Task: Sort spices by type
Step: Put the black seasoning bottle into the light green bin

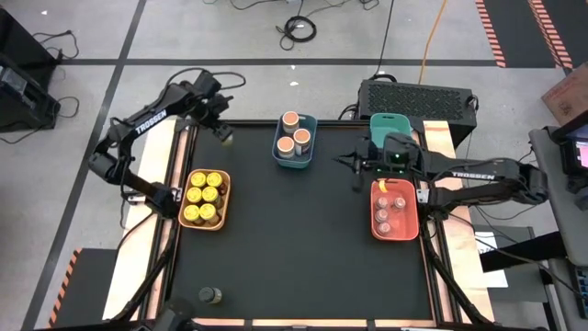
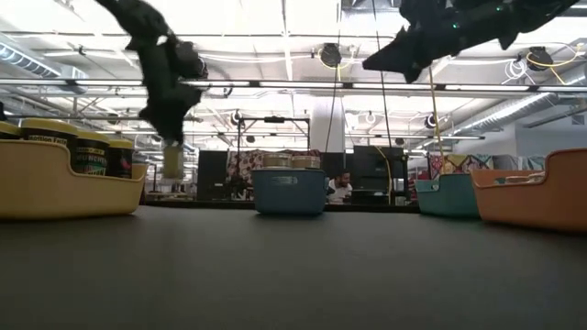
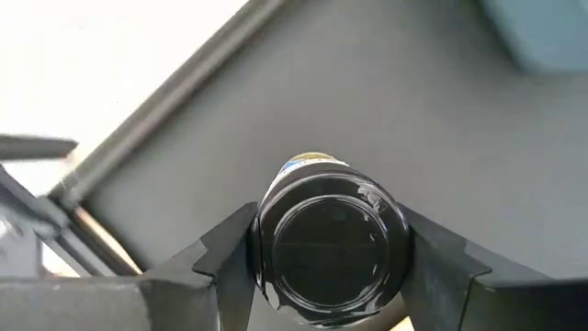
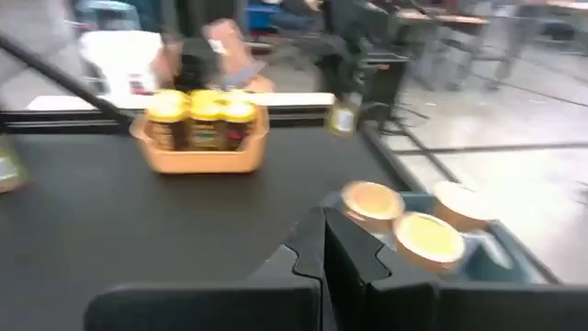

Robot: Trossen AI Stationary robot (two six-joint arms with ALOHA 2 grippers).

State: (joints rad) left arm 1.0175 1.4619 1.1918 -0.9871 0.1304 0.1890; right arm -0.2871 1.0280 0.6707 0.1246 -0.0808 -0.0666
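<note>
- The left gripper [image 1: 223, 134] hangs above the far-left corner of the black table [image 1: 303, 248], its two fingers [image 3: 225, 257] pinching a small dark olive jar [image 3: 326, 241] from either side.
- In the left wrist view that jar shows a glossy black round end facing the camera, with a pale label edge and a bit of yellow behind it; in the low view it hangs clear of the table surface, small and greenish [image 2: 171, 158].
- The orange bin [image 1: 204, 199] by the left edge holds six yellow-lidded jars [image 1: 195, 195] standing upright in two rows, with dark bodies and printed labels [image 2: 92, 156].
- The blue bin [image 1: 296, 142] at the far middle holds three wider jars with peach tops [image 1: 300, 138], upright and close together.
- The red bin [image 1: 395, 210] on the right holds several tiny pinkish-topped jars [image 1: 398, 204]; how many, I cannot tell exactly.
- The teal bin [image 1: 389, 122] stands behind the red one at the far right; its contents are hidden by the arm.
- One more dark olive jar [image 1: 210, 295] stands alone near the front-left edge of the table, well apart from every bin.
- The right gripper [image 1: 360, 175] hovers between the blue bin and the red bin, its fingers pressed together with nothing between them [image 4: 322, 262].
</note>
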